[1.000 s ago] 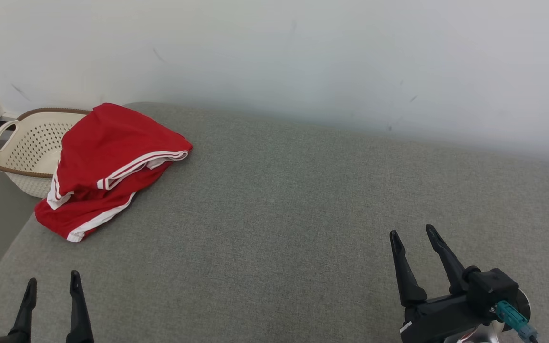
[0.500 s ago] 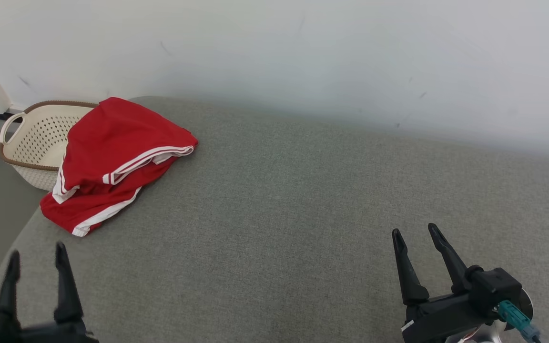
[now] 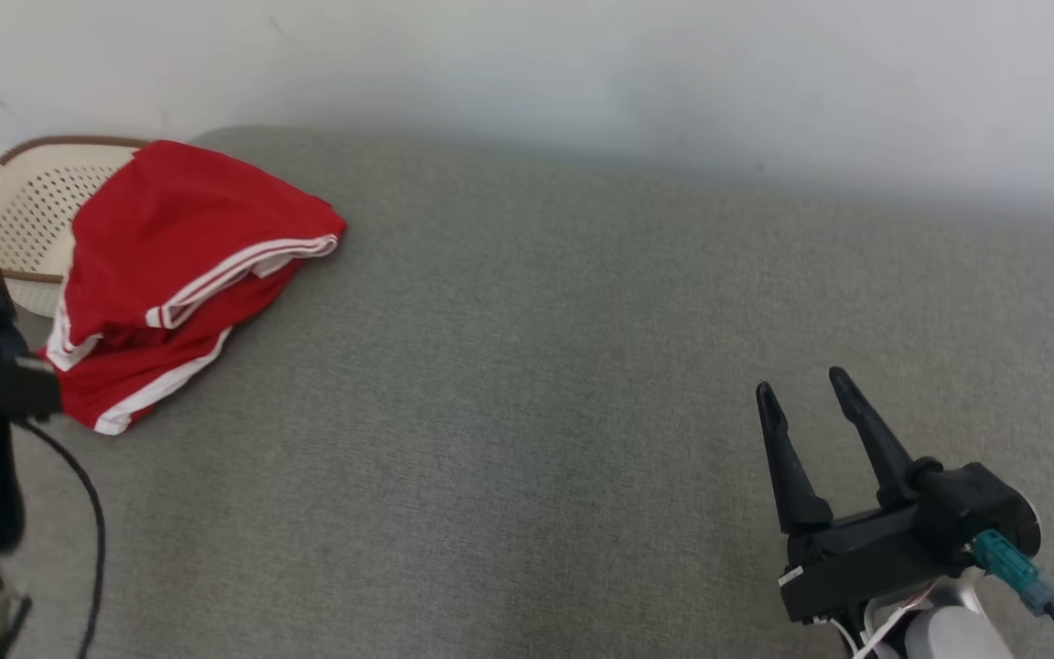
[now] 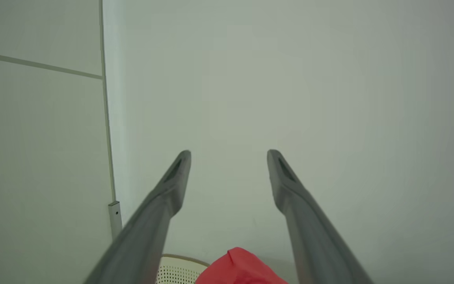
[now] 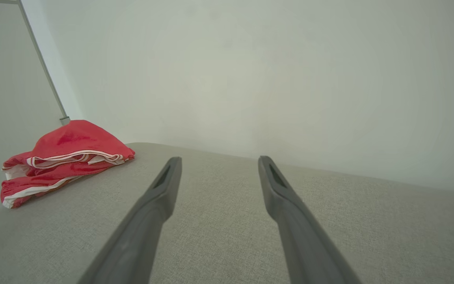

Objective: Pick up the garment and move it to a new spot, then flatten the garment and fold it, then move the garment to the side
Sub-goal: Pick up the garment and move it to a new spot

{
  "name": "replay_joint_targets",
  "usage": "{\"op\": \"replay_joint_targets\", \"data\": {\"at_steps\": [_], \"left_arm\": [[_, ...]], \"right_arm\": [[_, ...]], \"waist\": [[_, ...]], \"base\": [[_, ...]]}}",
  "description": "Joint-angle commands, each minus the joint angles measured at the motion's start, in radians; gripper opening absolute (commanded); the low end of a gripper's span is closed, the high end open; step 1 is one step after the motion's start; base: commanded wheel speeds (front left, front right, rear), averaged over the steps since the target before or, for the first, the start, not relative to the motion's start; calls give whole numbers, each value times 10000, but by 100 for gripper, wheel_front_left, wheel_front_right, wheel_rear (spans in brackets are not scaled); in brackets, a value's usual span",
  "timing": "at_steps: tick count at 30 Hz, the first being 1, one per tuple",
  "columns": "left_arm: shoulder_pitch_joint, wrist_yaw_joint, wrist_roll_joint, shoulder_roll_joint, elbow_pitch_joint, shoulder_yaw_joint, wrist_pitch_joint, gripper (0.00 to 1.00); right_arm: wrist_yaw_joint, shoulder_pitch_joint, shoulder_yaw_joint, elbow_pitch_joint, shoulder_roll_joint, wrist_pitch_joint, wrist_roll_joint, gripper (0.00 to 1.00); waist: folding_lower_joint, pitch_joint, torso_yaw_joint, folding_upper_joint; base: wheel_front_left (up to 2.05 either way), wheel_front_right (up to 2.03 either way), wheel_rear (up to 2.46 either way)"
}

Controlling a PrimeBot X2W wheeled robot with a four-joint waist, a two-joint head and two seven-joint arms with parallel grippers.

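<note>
Reaching for the garment (image 3: 181, 243) is the step in hand, as I judge it: the pick-up that opens the task, not yet made. Note that the garment, red with white stripes, lies in a loose heap of several layers at the far left corner of the grey surface (image 3: 527, 412). A pale perforated basket (image 3: 24, 197) sits just behind it, off the corner; whether cloth and basket touch cannot be told. Your left hand (image 4: 229, 153) has its fingers spread apart with nothing between them. In its wrist view they point at the blank wall (image 4: 309, 79), and the garment's top shows low at the bottom edge between them, so the hand looks to be aimed above the heap, not on it. Your right hand (image 3: 801, 382) hangs over the near right of the surface, fingers likewise apart and empty, well apart from the garment. Next move, in my judgement: tip the left hand down onto the heap and close on a bunch that takes in more than the top layer, since a pinch on one striped hem would likely let the rest trail. Mind the basket on the way down. The bare middle of the surface offers the new spot, and the right hand is placed to help with flattening there.
</note>
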Motion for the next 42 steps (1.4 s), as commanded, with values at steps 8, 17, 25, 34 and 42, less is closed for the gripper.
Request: {"op": "replay_joint_targets", "data": {"at_steps": [8, 17, 25, 34, 42], "left_arm": [[-2456, -834, -906, 588, 4416, 68, 1068, 100], [-3433, -1512, -1428, 783, 7838, 42, 1538, 100], [-4029, -1710, -1705, 887, 9697, 82, 1488, 100], [-4498, -1773, -1425, 1131, 10327, -93, 524, 0], [-4644, -1592, -1270, 1012, 9395, -65, -1112, 0]], "right_arm": [[4, -744, 274, -214, -435, -2, 115, 100], [4, -1223, 415, -322, -703, 25, 180, 100], [4, -1562, 511, -377, -879, 20, 246, 100], [4, -1545, 439, -250, -902, -13, 287, 100], [4, -1233, 289, -94, -716, -122, 285, 100]], "waist": [[-2, 1817, -1170, -1], [-2, 2743, -1585, -1], [-2, 3430, -1810, -1], [-2, 3273, -1742, -1], [-2, 2440, -1483, -1]], "base": [[0, 0, 0], [0, 0, 0], [0, 0, 0], [0, 0, 0], [0, 0, 0]]}}
